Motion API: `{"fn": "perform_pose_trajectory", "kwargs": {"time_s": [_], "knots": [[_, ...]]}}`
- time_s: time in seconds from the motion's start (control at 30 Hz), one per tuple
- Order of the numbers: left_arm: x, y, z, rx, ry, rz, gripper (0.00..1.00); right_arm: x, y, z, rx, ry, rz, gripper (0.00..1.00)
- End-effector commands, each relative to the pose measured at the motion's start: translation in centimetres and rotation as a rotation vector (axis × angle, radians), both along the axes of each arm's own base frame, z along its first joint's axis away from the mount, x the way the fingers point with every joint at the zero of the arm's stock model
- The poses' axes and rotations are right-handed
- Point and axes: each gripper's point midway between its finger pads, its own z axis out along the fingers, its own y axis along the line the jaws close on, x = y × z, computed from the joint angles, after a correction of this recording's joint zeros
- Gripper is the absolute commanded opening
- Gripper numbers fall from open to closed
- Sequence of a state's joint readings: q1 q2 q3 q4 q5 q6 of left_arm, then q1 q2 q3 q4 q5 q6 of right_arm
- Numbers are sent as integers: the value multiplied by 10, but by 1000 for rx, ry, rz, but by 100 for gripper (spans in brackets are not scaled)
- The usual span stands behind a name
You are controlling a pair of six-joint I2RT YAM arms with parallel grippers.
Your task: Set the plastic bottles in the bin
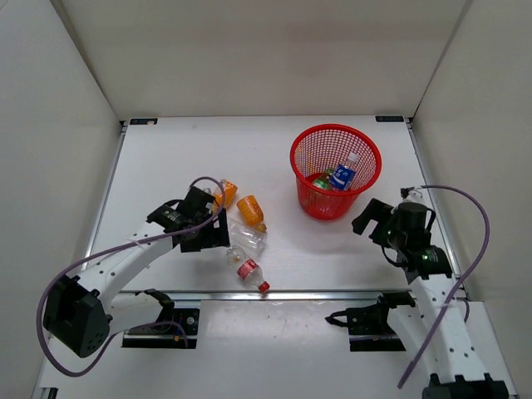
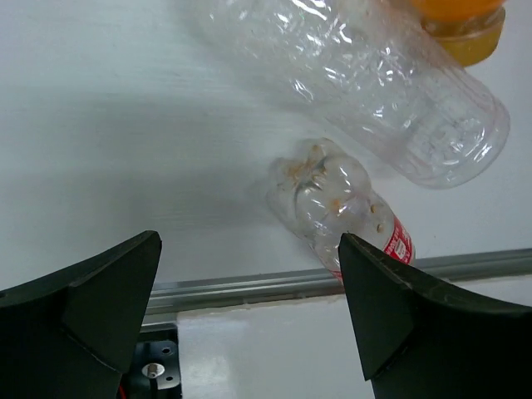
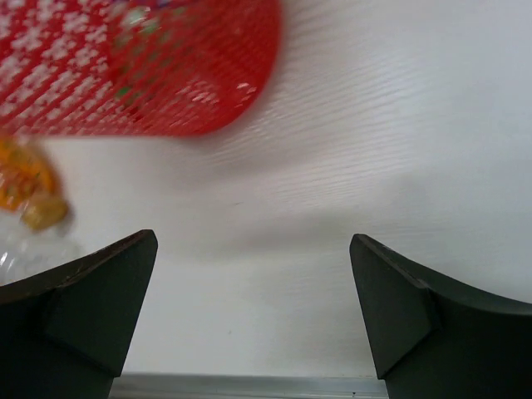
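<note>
Two bottles [image 1: 342, 174] lie in the bin [image 1: 296, 160]; left claw [image 2: 249, 249] and right claw [image 3: 253, 249] gape wide, empty.

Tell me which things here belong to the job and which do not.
Of the job: red mesh bin; blue-labelled bottle and green bottle inside it; two orange bottles, plain clear bottle, red-labelled bottle on the table.
Not of the job: metal rail, purple cables.
</note>
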State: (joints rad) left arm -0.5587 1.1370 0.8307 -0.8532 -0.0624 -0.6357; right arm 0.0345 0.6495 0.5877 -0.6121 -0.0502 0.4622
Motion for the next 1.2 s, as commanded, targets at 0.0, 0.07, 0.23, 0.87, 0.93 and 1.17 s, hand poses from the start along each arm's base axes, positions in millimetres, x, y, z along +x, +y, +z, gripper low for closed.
{"fn": "perform_pose_trajectory", "kwargs": {"time_s": [0.0, 0.07, 0.23, 0.87, 0.93, 1.17], "knots": [[-7, -26, 16, -146, -19, -16, 99, -17, 32, 2, -25, -13, 181, 99], [-15, -34, 10, -174, 3, -39, 99, -22, 52, 3, -43, -16, 281, 99], [-32, -59, 3, -223, 46, -76, 98, -31, 84, 2, -172, -22, 373, 99], [-36, -80, -63, -144, 131, 127, 82, -6, 4, 19, -124, -76, 47, 99], [-36, -73, -70, -113, 142, 131, 71, -7, 2, 16, -138, -70, 39, 99], [-41, -42, -26, -106, 84, 159, 48, -4, -15, 5, -177, -26, -31, 100]]}}
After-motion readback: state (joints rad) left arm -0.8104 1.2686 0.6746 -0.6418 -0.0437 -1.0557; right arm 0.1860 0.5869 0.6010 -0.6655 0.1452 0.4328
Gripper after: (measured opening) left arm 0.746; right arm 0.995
